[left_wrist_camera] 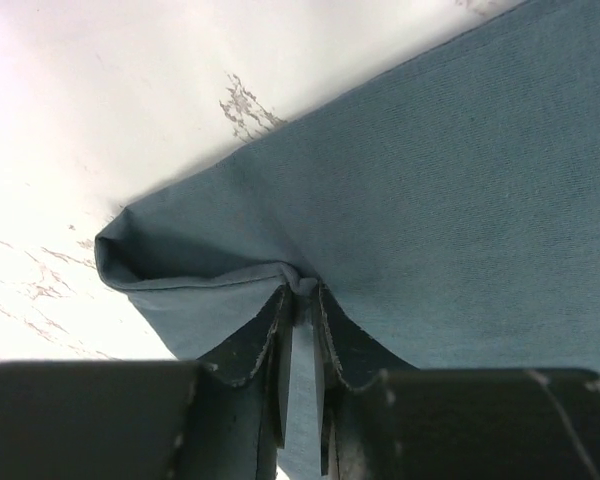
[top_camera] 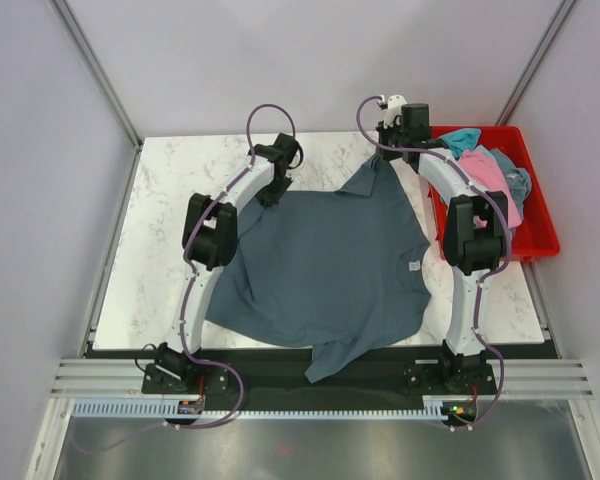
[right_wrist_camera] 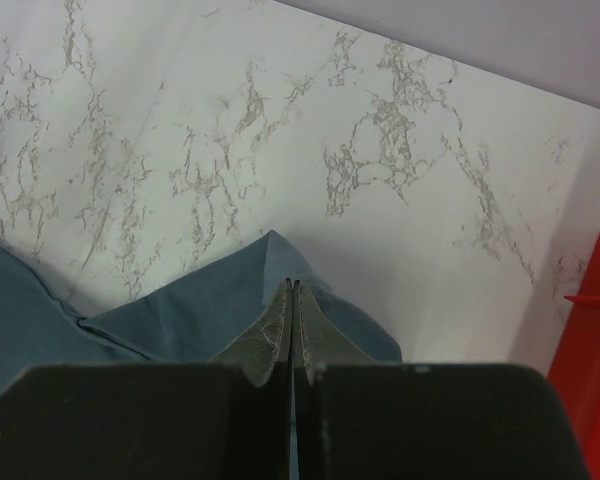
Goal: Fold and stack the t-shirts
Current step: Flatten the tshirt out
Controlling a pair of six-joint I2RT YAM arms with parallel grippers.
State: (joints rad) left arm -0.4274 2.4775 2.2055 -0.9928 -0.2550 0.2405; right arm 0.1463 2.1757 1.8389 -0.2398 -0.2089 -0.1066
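Slate-blue t-shirt point(top_camera: 320, 270): spread across the middle of the marble table point(top_camera: 160, 250) between the two arms. One flap hangs over the near edge.
White tag point(top_camera: 410, 267): a small patch on the shirt's right side, near the right arm. Only the top view shows it.
Left gripper point(top_camera: 272, 195): down at the shirt's far-left corner.
Left wrist view: the left gripper point(left_wrist_camera: 300, 292) has its jaws drawn narrow, with a small ridge of the shirt point(left_wrist_camera: 460, 200) pinched at their tips. The hem beside them curls over onto itself, and bare marble lies beyond it.
Right gripper point(top_camera: 385, 150): at the far edge of the table, with the shirt's far-right corner drawn up to it in a peak.
Right wrist view: the right gripper point(right_wrist_camera: 292, 285) has its jaws pressed together. The cloth point(right_wrist_camera: 200, 310) rises to a point at their tips, which the top view also shows.
Red bin point(top_camera: 540, 235): at the far right, beside the right arm and apart from the spread shirt. A strip of its wall point(right_wrist_camera: 590, 340) shows at the right wrist view's edge.
Bin contents: a pink shirt point(top_camera: 490, 175) lies on top in the middle, a teal shirt point(top_camera: 460, 138) is bunched at the far end, and grey-blue cloth point(top_camera: 520, 180) sits beside the pink. All are crumpled, not folded.
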